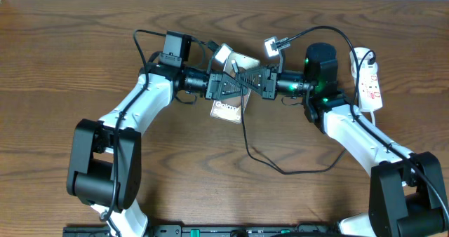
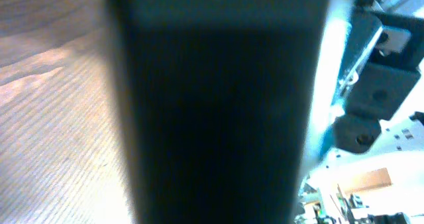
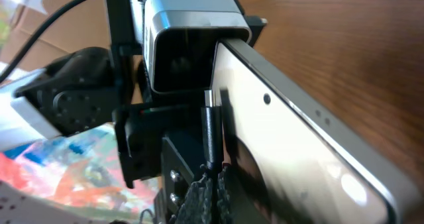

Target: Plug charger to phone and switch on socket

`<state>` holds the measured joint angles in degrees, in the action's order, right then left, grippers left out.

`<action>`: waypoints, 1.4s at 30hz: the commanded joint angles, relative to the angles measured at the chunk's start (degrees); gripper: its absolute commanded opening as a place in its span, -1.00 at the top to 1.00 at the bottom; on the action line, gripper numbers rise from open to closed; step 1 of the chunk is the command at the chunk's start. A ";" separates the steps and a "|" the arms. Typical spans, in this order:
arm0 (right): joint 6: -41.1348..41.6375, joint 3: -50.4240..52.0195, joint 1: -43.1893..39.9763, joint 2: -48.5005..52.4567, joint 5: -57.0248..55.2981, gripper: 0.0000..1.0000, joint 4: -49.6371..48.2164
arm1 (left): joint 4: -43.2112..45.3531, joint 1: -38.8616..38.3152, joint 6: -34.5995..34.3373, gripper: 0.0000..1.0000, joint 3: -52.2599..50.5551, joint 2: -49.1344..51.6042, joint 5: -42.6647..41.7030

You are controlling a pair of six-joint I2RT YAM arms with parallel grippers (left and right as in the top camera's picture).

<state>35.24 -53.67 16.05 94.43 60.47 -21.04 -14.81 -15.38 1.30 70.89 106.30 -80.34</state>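
Two arms meet in the middle of the table [image 1: 70,55], and one phone [image 1: 226,111] is lifted between them, tilted, its white lettering facing up. The left gripper [image 1: 235,87] comes at the phone from the left and is clamped on it; its own camera shows one dark slab [image 2: 212,118] down the middle of the view. The right gripper [image 1: 251,83] meets the phone from the right, fingers [image 3: 199,194] pinched together on the black plug of the one charger [image 3: 211,134]. The plug's silver tip sits right at the phone's edge [image 3: 298,131], though I can't tell whether it is seated. The cable [image 1: 247,135] drops below the phone and loops off right. One white socket [image 1: 370,83] lies well to the right of the phone, apart from both grippers.
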 commanded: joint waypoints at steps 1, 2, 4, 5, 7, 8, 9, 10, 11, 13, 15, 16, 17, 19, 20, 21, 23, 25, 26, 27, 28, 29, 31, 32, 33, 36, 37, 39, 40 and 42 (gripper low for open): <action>1.16 0.11 0.55 0.39 4.66 0.98 0.92 | 2.64 -3.04 1.51 0.85 1.16 -1.40 -8.98; 1.18 0.11 0.55 0.39 4.63 0.98 1.01 | 3.13 -3.41 1.49 0.85 1.16 -1.42 -8.94; 1.16 0.11 0.55 0.39 4.59 0.98 1.14 | 3.34 -3.98 1.33 0.85 1.16 -1.42 -7.69; 1.18 0.11 0.55 0.39 4.39 0.98 1.11 | 3.34 -4.22 0.68 0.85 1.16 -1.42 -6.56; 1.16 0.11 0.55 0.39 4.09 0.98 1.11 | 3.30 -4.61 0.31 0.85 1.16 -1.42 -5.55; 1.16 0.11 0.55 0.39 3.69 0.98 1.14 | 3.34 -4.79 0.31 0.85 1.16 -1.40 -5.55; 1.16 0.11 0.55 0.39 3.26 0.98 1.14 | 3.37 -4.98 0.31 0.85 1.16 -1.42 -5.55; 1.16 0.11 0.55 0.39 2.99 0.98 1.16 | 3.39 -5.14 0.33 0.85 1.16 -1.40 -5.55; 1.16 0.11 0.61 0.39 2.82 0.98 1.16 | 3.39 -5.25 0.35 0.85 1.16 -1.40 -5.55; 1.16 0.11 0.96 0.39 2.54 0.98 1.16 | 3.39 -5.29 0.39 0.86 1.16 -1.42 -5.53; 1.14 0.11 1.49 0.39 2.47 0.98 1.16 | 3.63 -5.29 0.37 0.85 1.16 -1.42 -5.46; 1.14 0.11 2.05 0.39 2.45 0.98 1.16 | 3.58 -5.27 0.37 0.85 1.16 -1.42 -5.09; 1.14 0.11 2.29 0.39 2.43 0.97 1.14 | 3.61 -5.29 0.37 0.85 1.16 -1.42 -4.94; 1.11 0.11 2.62 0.39 1.81 0.98 1.14 | 3.61 -5.29 0.37 0.85 1.16 -1.40 -4.92; 1.11 0.11 2.69 0.39 1.49 0.98 1.14 | 3.61 -5.29 0.37 0.85 1.16 -1.42 -4.92; 1.14 0.11 2.71 0.39 1.31 0.98 1.11 | 3.58 -5.29 0.37 0.85 1.16 -1.40 -4.92; 1.14 0.11 2.69 0.39 1.14 0.98 1.07 | 3.58 -5.29 0.37 0.85 1.16 -1.42 -4.92; 1.11 0.11 2.69 0.39 1.14 0.98 1.07 | 3.54 -5.29 0.37 0.85 1.16 -1.42 -4.96; 1.11 0.11 2.69 0.39 1.14 0.98 1.05 | 3.54 -5.29 0.37 0.85 1.16 -1.42 -4.98; 1.11 0.11 2.69 0.39 1.16 0.98 1.07 | 3.56 -5.29 0.37 0.86 1.16 -1.42 -4.96; 1.11 0.11 2.71 0.39 1.18 0.98 1.07 | 3.58 -5.29 0.39 0.85 1.16 -1.42 -4.94; 1.11 0.11 2.69 0.39 1.27 0.98 1.07 | 3.61 -5.29 0.39 0.85 1.16 -1.42 -4.90; 1.09 0.11 2.64 0.39 2.45 0.98 1.05 | 3.61 -5.20 0.37 0.85 1.16 -1.40 -4.46; 0.94 0.11 2.40 0.39 3.52 0.98 0.83 | 3.61 -5.11 0.37 0.85 1.16 -1.42 -4.02; 0.87 0.11 2.14 0.37 4.83 0.98 0.33 | 3.61 -4.83 0.35 0.85 1.16 -1.42 -3.52; 0.15 0.11 0.66 -0.09 11.04 0.98 -2.80 | 4.02 -3.21 -2.99 0.85 1.18 -1.42 0.24; -0.92 0.11 0.28 -0.37 12.41 0.97 -2.80 | 4.59 -2.64 -4.66 0.86 1.18 -1.42 1.49; -3.56 0.11 -0.48 -0.90 15.74 0.98 -2.78 | 6.47 -1.60 -8.63 0.86 1.18 -1.42 3.39; -4.92 0.11 -0.83 -0.98 17.57 0.98 -2.80 | 7.91 -1.11 -11.28 0.85 1.18 -1.42 4.17; -7.37 0.11 -1.49 -1.03 21.51 0.98 -2.78 | 12.20 0.09 -20.57 0.86 1.18 -1.42 8.24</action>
<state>33.45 -53.93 14.26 94.06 66.65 -24.45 -7.97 -17.58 -4.73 70.46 106.34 -77.89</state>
